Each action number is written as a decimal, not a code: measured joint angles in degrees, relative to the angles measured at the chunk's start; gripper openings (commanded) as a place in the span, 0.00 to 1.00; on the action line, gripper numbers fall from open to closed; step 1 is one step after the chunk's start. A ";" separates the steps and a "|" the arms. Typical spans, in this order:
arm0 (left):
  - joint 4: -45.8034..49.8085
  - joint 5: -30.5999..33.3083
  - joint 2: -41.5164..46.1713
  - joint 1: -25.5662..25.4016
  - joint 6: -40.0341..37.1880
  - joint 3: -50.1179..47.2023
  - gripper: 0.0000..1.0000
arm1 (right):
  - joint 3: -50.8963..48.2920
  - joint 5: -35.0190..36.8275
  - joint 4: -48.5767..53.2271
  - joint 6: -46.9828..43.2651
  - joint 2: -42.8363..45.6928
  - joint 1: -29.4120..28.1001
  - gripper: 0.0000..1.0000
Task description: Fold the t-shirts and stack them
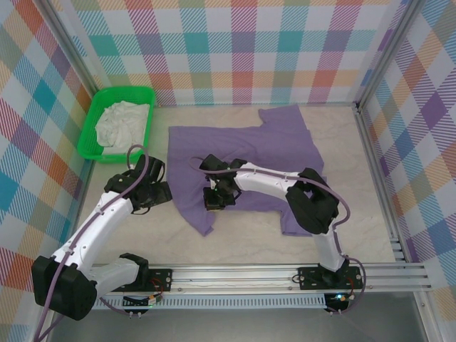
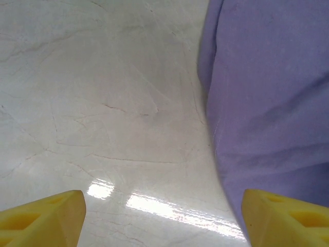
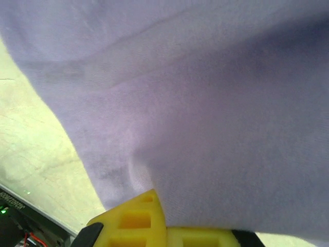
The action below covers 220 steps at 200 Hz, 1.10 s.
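**Purple tee flat on table, right gripper on it, left gripper open beside it**

Plaid-patterned walls point(image 1: 235, 43) on three sides. Pale marbled table point(image 1: 249, 242). A metal rail point(image 1: 242, 274) along the near edge carries both arm bases.

Lavender t-shirt point(image 1: 271, 153) is the biggest item. It is spread mostly flat at table centre, slightly right of middle. One sleeve or corner sticks out toward the far wall. The near-left corner hangs down to a point toward the rail. A few wrinkles around the middle. Cloth also seen in the left wrist view point(image 2: 267, 103) and in the right wrist view point(image 3: 205, 103).

Green mesh basket point(image 1: 96, 146) sits in the far-left corner against the wall, close to the purple shirt. Off-white t-shirt point(image 1: 122, 122) lies bunched inside it, unfolded.

The right arm reaches left across the purple shirt. Right gripper point(image 1: 214, 199) is down on the near-left part of the shirt. In its wrist view the gripper point(image 3: 154, 226) shows two yellow fingers point(image 3: 136, 218). Purple cloth is draped over the top, and the creases run into the fingertip. It looks clamped on the fabric, and the second finger is in view beside the first. Bare table and a bit of rail are visible to the left of the cloth there.

The left arm is angled in from the near-left. Left gripper point(image 1: 162, 191) is just left of the shirt's left edge, over bare table. In the wrist view the gripper point(image 2: 162, 203) is spread wide, with yellow fingertips point(image 2: 46, 216) at the two bottom corners. Nothing is between them. The shirt hem runs down the right side of that view, by the right fingertip. Contact with the cloth is not clear.
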State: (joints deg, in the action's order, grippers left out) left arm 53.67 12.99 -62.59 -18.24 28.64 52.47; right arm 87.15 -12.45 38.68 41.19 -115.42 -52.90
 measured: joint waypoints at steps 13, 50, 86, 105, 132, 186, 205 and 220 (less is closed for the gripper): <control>0.31 0.00 -0.28 0.00 -0.24 0.44 0.78 | 0.17 0.37 0.17 0.00 1.68 0.83 0.00; -0.04 -0.15 -4.15 0.00 -1.49 1.42 0.77 | 2.45 1.53 0.20 -0.02 4.26 7.63 0.00; -2.08 -1.79 -11.21 -0.02 -3.06 3.21 0.74 | 8.59 3.39 1.62 -1.31 1.22 14.43 0.28; -4.15 -3.10 -15.19 -0.24 -3.54 4.24 0.74 | 13.09 4.13 2.25 -2.56 -3.39 16.81 0.38; -6.08 -4.46 -19.06 -2.64 -3.61 5.51 0.73 | 14.58 5.01 3.52 -3.85 -8.04 17.64 0.40; -10.49 -7.67 -24.33 -12.55 -0.50 9.11 0.63 | 7.50 6.05 3.91 -5.62 -3.52 17.27 0.36; -12.94 -8.98 -27.28 -15.32 2.16 9.57 0.58 | 3.41 7.43 4.13 -6.12 1.60 17.27 0.35; -14.75 -9.68 -29.99 -16.96 3.98 9.81 0.55 | 0.46 8.59 4.11 -6.45 5.86 17.27 0.35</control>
State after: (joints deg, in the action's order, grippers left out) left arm 38.92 3.31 -92.58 -35.20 32.62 62.28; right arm 87.61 -3.86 42.78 34.74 -109.56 -35.64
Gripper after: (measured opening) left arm 0.574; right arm 0.351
